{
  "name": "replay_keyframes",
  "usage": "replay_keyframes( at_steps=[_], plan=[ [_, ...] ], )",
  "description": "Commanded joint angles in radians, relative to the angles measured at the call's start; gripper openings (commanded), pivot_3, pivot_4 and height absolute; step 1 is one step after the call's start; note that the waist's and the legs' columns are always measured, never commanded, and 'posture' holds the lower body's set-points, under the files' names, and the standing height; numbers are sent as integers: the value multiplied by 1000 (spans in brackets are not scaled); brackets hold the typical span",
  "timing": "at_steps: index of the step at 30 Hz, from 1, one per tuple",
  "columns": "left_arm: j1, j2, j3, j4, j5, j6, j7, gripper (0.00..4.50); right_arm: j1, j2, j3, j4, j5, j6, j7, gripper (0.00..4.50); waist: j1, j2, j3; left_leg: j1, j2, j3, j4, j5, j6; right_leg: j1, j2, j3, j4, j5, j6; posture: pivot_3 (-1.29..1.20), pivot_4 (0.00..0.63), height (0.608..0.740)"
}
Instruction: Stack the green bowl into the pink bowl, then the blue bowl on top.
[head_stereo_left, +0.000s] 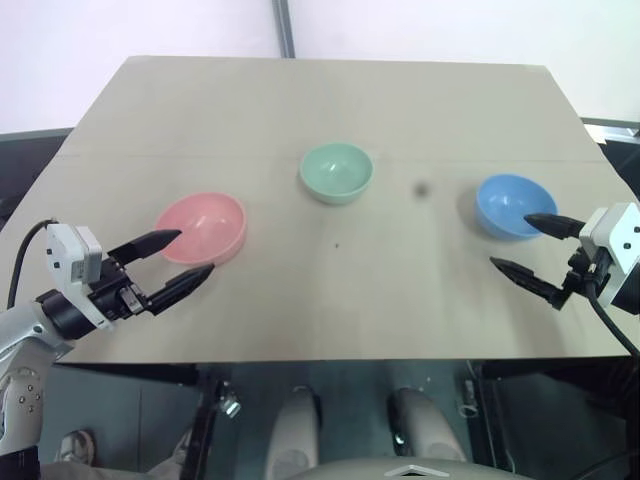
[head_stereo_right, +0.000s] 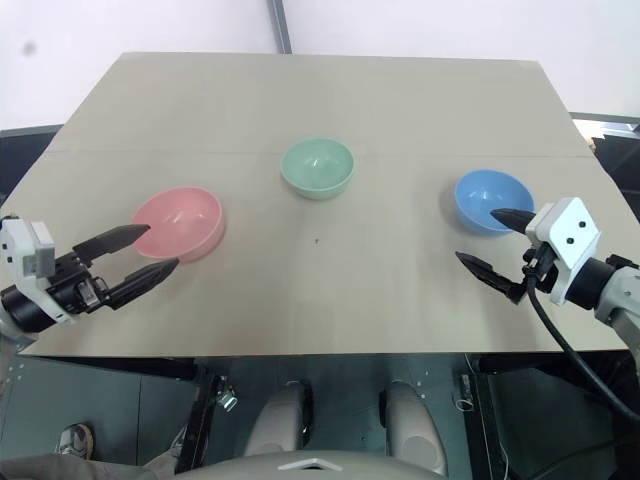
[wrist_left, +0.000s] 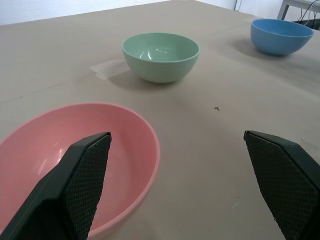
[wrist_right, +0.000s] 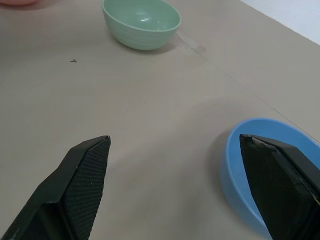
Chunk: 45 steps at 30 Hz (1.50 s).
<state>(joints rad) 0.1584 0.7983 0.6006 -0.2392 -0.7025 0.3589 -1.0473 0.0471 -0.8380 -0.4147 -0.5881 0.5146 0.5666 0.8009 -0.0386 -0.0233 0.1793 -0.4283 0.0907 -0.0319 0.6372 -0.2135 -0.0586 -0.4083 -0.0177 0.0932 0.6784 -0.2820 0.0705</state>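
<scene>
Three bowls sit apart on my table (head_stereo_left: 330, 290): pink (head_stereo_left: 204, 226) by my spread, empty left gripper (head_stereo_left: 190, 254), green (head_stereo_left: 336, 171) mid-table, blue (head_stereo_left: 512, 205) by my spread, empty right gripper (head_stereo_left: 518, 244).

Standing well apart across mid-frame: pink bowl (head_stereo_left: 203, 227), green bowl (head_stereo_left: 337, 172), blue bowl (head_stereo_left: 514, 205); leaving bare table (head_stereo_left: 330, 100) between.

A bare test room – likely a lab: a plain beige table (head_stereo_left: 330, 300) against white walls (head_stereo_left: 140, 30) (dark floor (head_stereo_left: 30, 160) beside) – nothing homely.
</scene>
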Motion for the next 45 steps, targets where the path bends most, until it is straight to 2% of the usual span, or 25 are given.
replay_keyframes(
  at_steps=[1, 11, 17, 19, 21, 23, 25, 27, 33, 36, 39, 40, 41, 43, 45],
  plan=[
    [-14, 22, 23, -27, -25, 17, 3, 4500, -12, -14, -30, -12, 11, -9, 0, 4478, 0, 0, 0, 0, 0, 0, 0, 0, 0, 0, 0, 0, 0, 0, 0, 0, 150, 740],
    [-77, 27, -10, -126, -100, 133, 76, 4500, -58, -2, 35, -2, -5, -19, -29, 4478, -1, 0, 0, 0, 0, 0, 0, 0, 0, 0, 0, 0, 0, 0, 0, 0, 150, 740],
    [-114, 23, -44, -181, -114, 198, 153, 4500, -172, 21, 189, -14, -22, -21, -41, 4478, -2, 0, 0, 1, 0, 0, 1, 0, 0, 0, 0, 0, 2, 0, 0, 0, 150, 740],
    [-112, 40, -70, -221, -5, 186, 236, 4500, -216, 38, 235, -17, 32, -6, -1, 4478, -2, 0, 0, 0, 0, 0, 1, 0, 0, 0, 0, 0, 1, 0, 0, 0, 150, 740],
    [-103, 94, -81, -271, 46, 243, 287, 4500, -241, 45, 252, -19, 98, 10, 49, 4478, -1, 0, 0, 0, 0, -1, 1, 0, 0, 0, 0, 0, 1, 0, 0, 0, 150, 740],
    [-94, 193, -85, -306, 78, 332, 298, 4500, -255, 32, 254, -28, 150, 16, 101, 4478, 1, 0, 0, -1, 0, -1, 1, 0, 0, 0, 0, 0, 1, 0, 0, 0, 150, 740],
    [-98, 309, -122, -322, 146, 369, 289, 4500, -262, 26, 254, -36, 172, 20, 119, 4478, 3, 0, 0, -1, 0, -1, 1, 0, 0, 0, 0, -1, 0, 0, 0, 0, 150, 740],
    [-112, 377, -167, -329, 199, 382, 297, 4500, -265, 31, 265, -39, 165, 11, 113, 4478, 4, 0, 0, -1, 0, -1, 1, 0, 0, 0, 0, -1, 0, 0, 0, 0, 150, 740],
    [-107, 495, -315, -376, 326, 461, 327, 4500, -265, 37, 290, -35, 134, -15, 102, 4478, -2, 1, 0, -1, 0, 0, 0, 0, 0, -1, 0, -1, 1, 0, 0, 0, 150, 740],
    [-124, 512, -405, -399, 383, 496, 355, 4500, -264, 38, 290, -35, 124, -22, 96, 4478, -1, 1, 1, -1, 0, 0, 0, 0, 0, -1, 0, 0, 1, 0, 0, 0, 150, 740],
    [-163, 492, -455, -405, 405, 519, 372, 3683, -258, 38, 285, -42, 121, -23, 85, 4500, 1, 1, 1, -1, 0, 0, 0, 0, 0, -1, 0, -1, 1, 0, 0, 0, 150, 740],
    [-176, 488, -469, -401, 414, 516, 373, 3159, -252, 36, 281, -45, 119, -25, 83, 4500, 1, 1, 1, -1, 0, 0, 0, 0, 0, -1, 0, -1, 1, 0, 0, 0, 150, 740],
    [-184, 488, -479, -398, 421, 510, 368, 2926, -246, 35, 279, -48, 119, -26, 80, 4500, 2, 1, 1, -1, 0, 0, 0, 0, 0, -1, 0, -1, 1, 0, 0, 0, 150, 740],
    [-198, 483, -488, -385, 430, 507, 362, 1858, -237, 36, 276, -54, 116, -27, 72, 4500, 3, 1, 1, -1, 0, 0, 0, 0, 0, -1, 0, -1, 1, 0, 0, 0, 150, 740],
    [-206, 483, -496, -372, 436, 488, 342, 1338, -231, 38, 275, -57, 110, -30, 64, 4500, 3, 1, 1, -1, 0, 0, 0, 0, 0, -1, 0, -1, 1, 0, 0, 0, 150, 740]
  ],
)
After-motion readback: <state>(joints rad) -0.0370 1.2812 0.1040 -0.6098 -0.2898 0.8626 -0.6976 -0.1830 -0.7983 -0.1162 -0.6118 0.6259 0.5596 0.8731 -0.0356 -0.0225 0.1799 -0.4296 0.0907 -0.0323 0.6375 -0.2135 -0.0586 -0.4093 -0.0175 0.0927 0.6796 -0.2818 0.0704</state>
